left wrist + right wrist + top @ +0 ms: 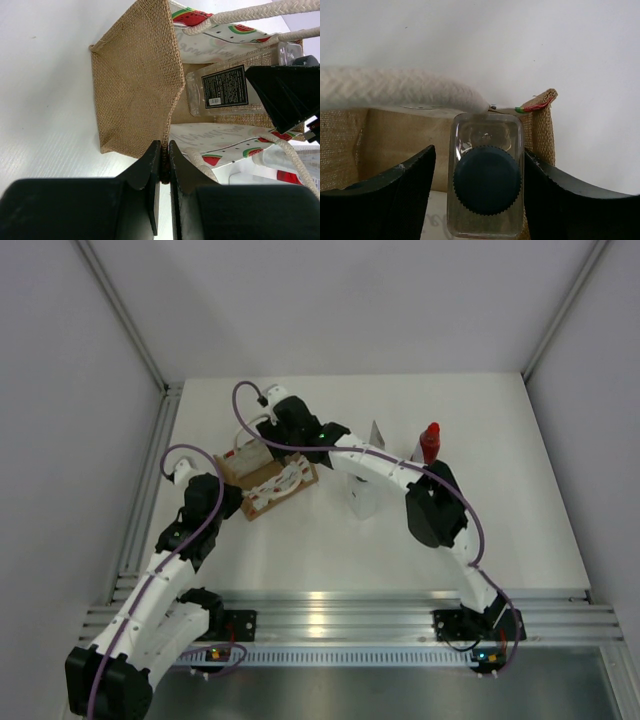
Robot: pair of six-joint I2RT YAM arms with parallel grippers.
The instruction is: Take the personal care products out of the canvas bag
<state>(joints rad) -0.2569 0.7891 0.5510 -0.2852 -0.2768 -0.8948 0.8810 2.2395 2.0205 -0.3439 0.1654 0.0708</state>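
**A:** Where on the white counter (300, 560) is the canvas bag (135, 85)?

**B:** Left of centre, standing upright. It has a watermelon print with cursive lettering too faint to read. The left end effector (165, 161) is pressed together on its burlap edge.

**A:** And the pale dark-capped bottle (487, 180)?

**B:** It's in the bag's mouth, its black label in unreadably tiny print. The right end effector (479, 152) is spread, with 1 finger on each side, seemingly unclamped.

Left arm (150, 590), right arm (385, 468): white link shells, black joint housings, green status lights. Purple cable (235, 400) running along each. Fingers (145, 175): matte black, wedge-shaped, tapered tips, pale scuffs.
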